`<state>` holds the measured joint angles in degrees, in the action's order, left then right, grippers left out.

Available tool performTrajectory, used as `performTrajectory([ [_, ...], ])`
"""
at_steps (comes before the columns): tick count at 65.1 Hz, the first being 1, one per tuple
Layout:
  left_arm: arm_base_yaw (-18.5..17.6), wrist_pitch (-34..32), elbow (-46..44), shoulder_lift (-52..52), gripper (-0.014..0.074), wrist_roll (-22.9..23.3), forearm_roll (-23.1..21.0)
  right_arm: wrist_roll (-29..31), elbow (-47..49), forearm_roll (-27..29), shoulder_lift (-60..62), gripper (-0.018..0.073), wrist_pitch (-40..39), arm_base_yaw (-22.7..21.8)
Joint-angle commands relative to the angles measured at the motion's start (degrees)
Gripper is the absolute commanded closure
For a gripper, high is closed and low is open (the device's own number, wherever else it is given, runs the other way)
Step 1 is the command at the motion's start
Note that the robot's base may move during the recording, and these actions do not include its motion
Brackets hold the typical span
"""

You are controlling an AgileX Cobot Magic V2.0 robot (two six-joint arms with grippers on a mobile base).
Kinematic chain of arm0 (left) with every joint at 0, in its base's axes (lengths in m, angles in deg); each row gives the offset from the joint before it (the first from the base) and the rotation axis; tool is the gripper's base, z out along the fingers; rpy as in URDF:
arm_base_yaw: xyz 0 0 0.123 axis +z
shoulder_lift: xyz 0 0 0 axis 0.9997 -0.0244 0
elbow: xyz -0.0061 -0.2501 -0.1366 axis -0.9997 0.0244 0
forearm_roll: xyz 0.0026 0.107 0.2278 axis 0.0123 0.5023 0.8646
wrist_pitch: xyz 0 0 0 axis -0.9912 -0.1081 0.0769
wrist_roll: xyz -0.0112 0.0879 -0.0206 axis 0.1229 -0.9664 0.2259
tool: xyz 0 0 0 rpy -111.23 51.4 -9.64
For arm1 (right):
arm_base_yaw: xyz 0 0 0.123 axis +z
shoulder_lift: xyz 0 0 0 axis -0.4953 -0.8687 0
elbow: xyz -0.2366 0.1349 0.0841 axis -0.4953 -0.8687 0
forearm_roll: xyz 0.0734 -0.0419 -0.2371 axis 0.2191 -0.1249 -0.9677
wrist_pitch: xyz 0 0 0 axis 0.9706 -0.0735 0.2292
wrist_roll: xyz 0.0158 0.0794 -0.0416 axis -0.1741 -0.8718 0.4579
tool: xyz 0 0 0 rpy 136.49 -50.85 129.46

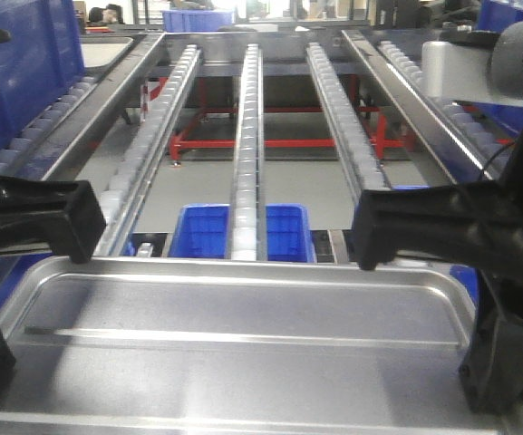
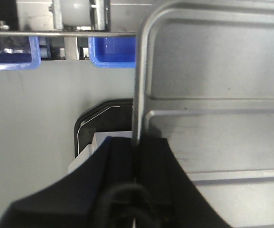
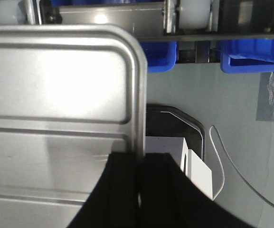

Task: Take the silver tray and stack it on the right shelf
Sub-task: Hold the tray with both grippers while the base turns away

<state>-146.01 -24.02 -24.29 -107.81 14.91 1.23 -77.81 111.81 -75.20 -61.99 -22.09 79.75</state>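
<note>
The silver tray (image 1: 243, 353) was shiny and shallow, with rounded corners, a raised rim and long ridges across its floor. I held it just short of the near end of the right shelf (image 1: 247, 127). My left end effector (image 2: 136, 149) was clamped on its left rim and my right end effector (image 3: 140, 164) on its right rim. Past the far rim the pale roller tracks stretched away, with a blue bin (image 1: 234, 231) beneath them.

The blue bin (image 1: 202, 231) sits half hidden — behind the silver tray (image 1: 243, 362).
</note>
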Motion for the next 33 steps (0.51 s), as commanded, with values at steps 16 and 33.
performTrajectory([
  [16,-0.32,1.92,-1.09,1.53,0.0697,0.48,2.05,0.17,1.02,-2.4,1.63,0.05,1.38,-0.12],
  [33,-0.32,1.92,-1.09,1.53,0.0697,0.48,2.05,0.17,1.02,-2.4,1.63,0.05,1.38,-0.12],
])
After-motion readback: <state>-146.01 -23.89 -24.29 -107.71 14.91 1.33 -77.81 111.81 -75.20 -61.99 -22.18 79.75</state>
